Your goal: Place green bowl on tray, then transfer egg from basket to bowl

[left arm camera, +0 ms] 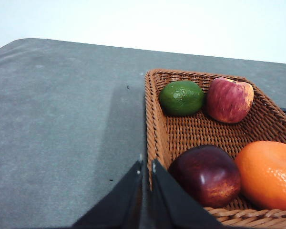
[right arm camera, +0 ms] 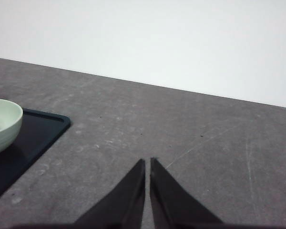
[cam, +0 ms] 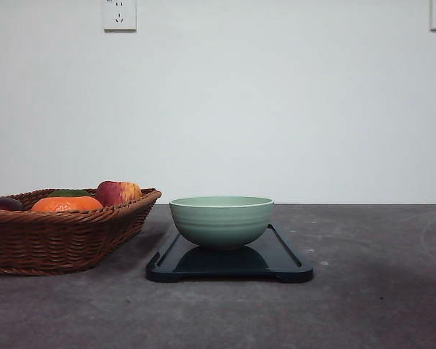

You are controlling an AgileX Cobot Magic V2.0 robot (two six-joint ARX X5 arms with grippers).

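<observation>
The green bowl (cam: pixel 221 222) stands upright on the dark tray (cam: pixel 285 256) at the table's middle. The right wrist view catches the bowl (right arm camera: pixel 4 123) and a corner of the tray (right arm camera: pixel 40 130). A tiny reddish sliver shows inside the bowl at that picture's edge; I cannot tell if it is the egg. The wicker basket (cam: pixel 58 240) sits left of the tray. My left gripper (left arm camera: pixel 145 164) is shut and empty, just outside the basket's near corner (left arm camera: pixel 155 124). My right gripper (right arm camera: pixel 148 161) is shut and empty over bare table, to the right of the tray.
In the basket lie a green citrus (left arm camera: pixel 181 98), a red-yellow apple (left arm camera: pixel 229 100), a dark maroon fruit (left arm camera: pixel 206 174) and an orange (left arm camera: pixel 269 174). Grey tabletop stretches left of the basket and right of the tray. A white wall stands behind the table.
</observation>
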